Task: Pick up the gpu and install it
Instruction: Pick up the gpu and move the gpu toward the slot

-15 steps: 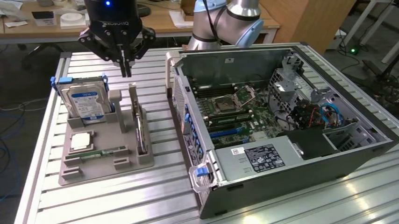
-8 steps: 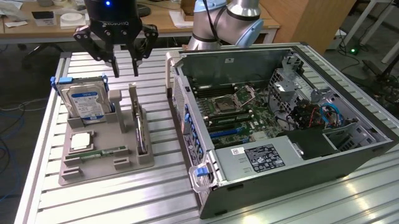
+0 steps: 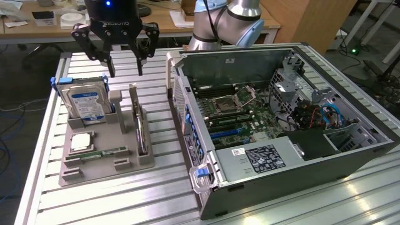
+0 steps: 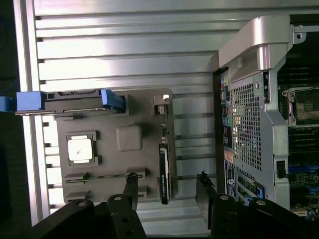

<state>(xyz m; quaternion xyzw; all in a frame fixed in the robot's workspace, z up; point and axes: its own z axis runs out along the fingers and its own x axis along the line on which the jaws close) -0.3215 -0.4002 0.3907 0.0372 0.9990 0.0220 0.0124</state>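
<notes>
The gpu (image 3: 141, 136) stands on its long edge in a slot of the grey holder tray (image 3: 106, 176), along the tray's side nearest the computer case (image 3: 300, 154). Its metal end bracket is at the end farther from the exterior camera. My gripper (image 3: 126, 72) hangs above the far end of the tray with its jaws spread wide and nothing between them. I touch neither the card nor the tray. In my wrist view I look straight down on the card's thin top edge, which lies in the gap between my two fingers (image 4: 130, 186).

On the exterior view's left of the tray, the blue-labelled hard drive (image 3: 87, 105) stands upright. A square processor chip (image 3: 81, 140) lies flat and a narrow green RAM stick (image 3: 103, 153) stands on its long edge nearer that camera. The case lies open on the slatted metal table (image 3: 125, 201) with its motherboard (image 3: 237, 112) facing up.
</notes>
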